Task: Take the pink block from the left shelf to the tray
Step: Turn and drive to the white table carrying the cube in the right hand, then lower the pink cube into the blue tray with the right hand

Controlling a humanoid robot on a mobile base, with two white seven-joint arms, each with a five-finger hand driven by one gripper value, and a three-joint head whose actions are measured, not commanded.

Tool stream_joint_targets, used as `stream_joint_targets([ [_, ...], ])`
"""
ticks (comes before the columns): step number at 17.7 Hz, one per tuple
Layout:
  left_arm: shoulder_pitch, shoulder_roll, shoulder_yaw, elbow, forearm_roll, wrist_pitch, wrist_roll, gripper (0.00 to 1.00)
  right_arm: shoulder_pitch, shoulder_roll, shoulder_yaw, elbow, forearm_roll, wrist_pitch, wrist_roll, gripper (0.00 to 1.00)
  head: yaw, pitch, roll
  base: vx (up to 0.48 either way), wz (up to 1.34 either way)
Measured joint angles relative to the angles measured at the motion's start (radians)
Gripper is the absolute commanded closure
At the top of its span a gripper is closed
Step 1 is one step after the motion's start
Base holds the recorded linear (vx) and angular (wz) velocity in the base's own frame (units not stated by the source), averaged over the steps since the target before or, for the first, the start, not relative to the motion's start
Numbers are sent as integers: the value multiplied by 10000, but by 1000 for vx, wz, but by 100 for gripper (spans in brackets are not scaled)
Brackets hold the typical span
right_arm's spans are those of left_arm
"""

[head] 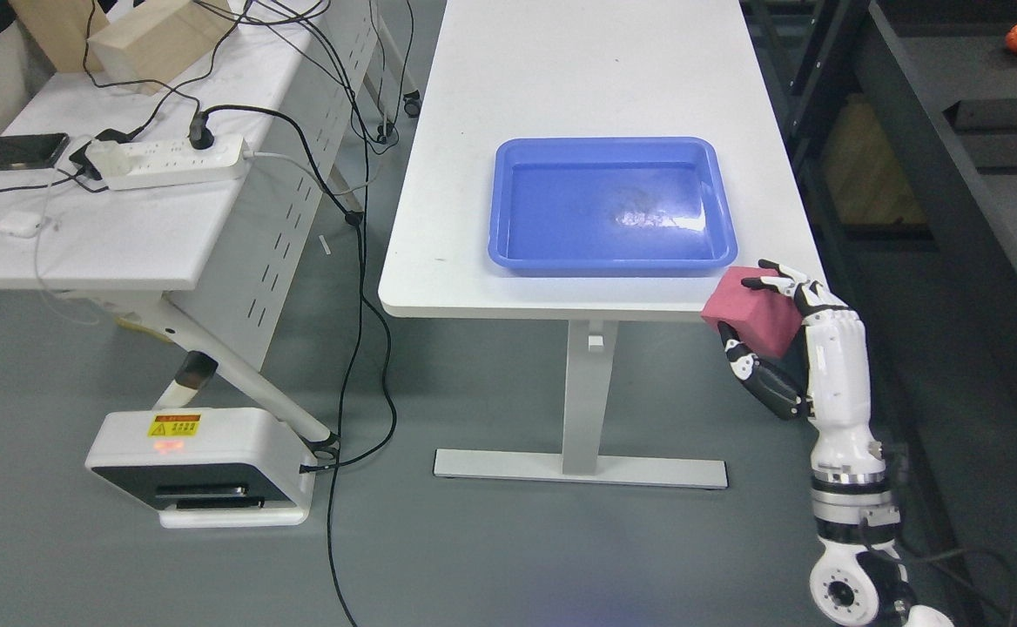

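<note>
Right hand (791, 335) fingers (778, 283) grip the pink block (752, 318) (unlabelled) beside the blue tray (508, 252).

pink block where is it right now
In the head view, the pink foam block is gripped in the right hand at the lower right, just off the white table's front right corner, near the blue plastic tray.

The block (752, 312) is pink, the tray (508, 209) blue, the table (578, 78) white, and the right hand (778, 340) white with black.

power strip (179, 161), phone (14, 151), perhaps earbuds case (19, 225)
</note>
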Motion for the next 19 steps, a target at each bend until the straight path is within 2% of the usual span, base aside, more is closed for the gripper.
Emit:
stream_joint_targets([
  [14, 1, 0, 0, 0, 0, 0, 0, 0, -41, -1, -1, 29, 21, -17, 2, 96, 0, 1, 0, 254, -1],
  [19, 1, 0, 0, 0, 0, 0, 0, 0, -2, -1, 174, 32, 311, -576, 220, 96, 0, 1, 0, 160, 12],
])
